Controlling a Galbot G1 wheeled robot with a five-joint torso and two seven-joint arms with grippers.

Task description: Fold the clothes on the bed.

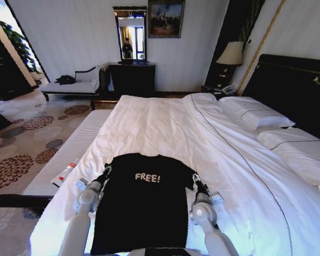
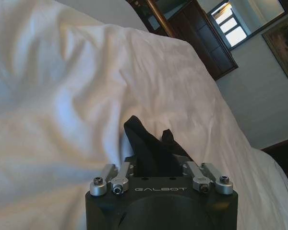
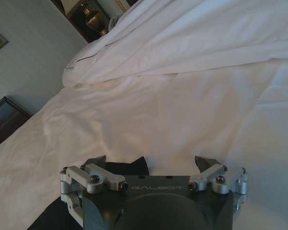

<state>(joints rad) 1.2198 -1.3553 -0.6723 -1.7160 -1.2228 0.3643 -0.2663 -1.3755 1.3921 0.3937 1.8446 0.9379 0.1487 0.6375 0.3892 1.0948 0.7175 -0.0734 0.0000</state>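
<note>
White bedding covers the bed [image 1: 165, 128] in the head view, with pillows [image 1: 256, 113] stacked near the dark headboard [image 1: 298, 85] on the right and a patterned carpet [image 1: 26, 144] on the left. On the near part of the duvet lies the black T-shirt [image 1: 141, 202], chest up, its white "FREE!" print readable. The left gripper [image 1: 104, 175] sits at the shirt's left shoulder and the right gripper [image 1: 195, 180] at its right shoulder. A small tube [image 1: 65, 172] rests on the padded bench [image 1: 69, 149] beside the bed.

From the left wrist, the left gripper [image 2: 153, 148] has its fingers drawn together on a bunched fold of the T-shirt [image 2: 146, 143], which stands up from the white duvet [image 2: 62, 105].

From the right wrist, the right gripper [image 3: 151, 163] has its fingers [image 3: 97, 162] spread wide and grips nothing; a corner of the T-shirt [image 3: 129, 166] lies between them on the duvet [image 3: 182, 110].
</note>
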